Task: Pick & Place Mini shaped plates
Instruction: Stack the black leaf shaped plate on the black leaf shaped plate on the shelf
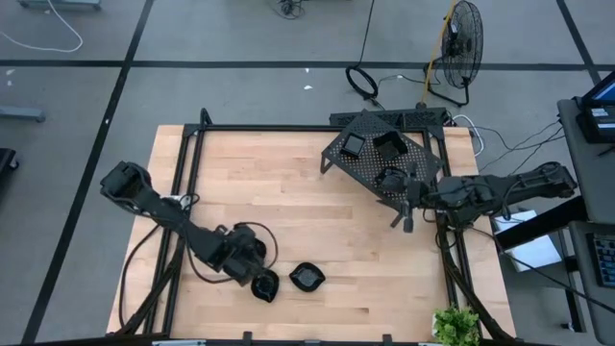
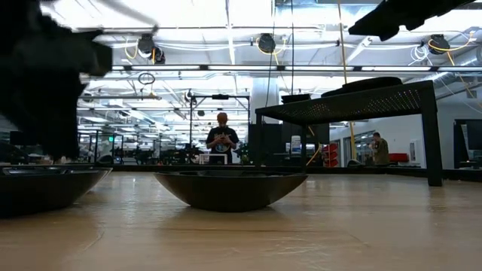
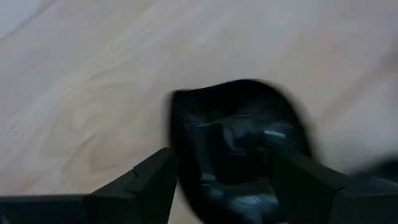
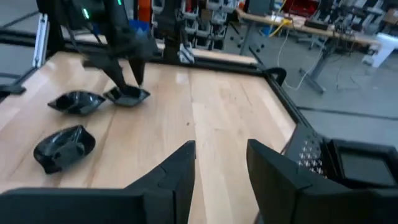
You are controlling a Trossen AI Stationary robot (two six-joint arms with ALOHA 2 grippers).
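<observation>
Spreading across the middle of the high view, the wooden table (image 1: 317, 231) is mostly bare. The perforated rack (image 1: 384, 159) stands in the upper right of that frame, tilted against the table's line, with a few mini shaped plates (image 1: 388, 146) on its top. Three more plates lie in the lower part of the frame: one plate (image 1: 307, 278) alone, one just to its left, and the plate (image 1: 265, 285) under the left arm.

The right gripper (image 1: 407, 217) hangs at the rack's lower corner, fingers parted and empty in the right wrist view, with open wood ahead of it. The left gripper (image 3: 221, 177) is down over its plate, jaws wide, one finger on each side of the dark dish; whether the pads touch the rim I cannot tell.

Risks, as I judge them: the dishes look glossy with raised, uneven rims, so a pinch on a curved edge could squirt the plate sideways into its neighbour or toward the near table edge, which is close. The right arm sits tight against the rack corner; a careless swing could nudge the rack and slide the plates resting on it. The centre of the table offers the freest path between the two arms.
</observation>
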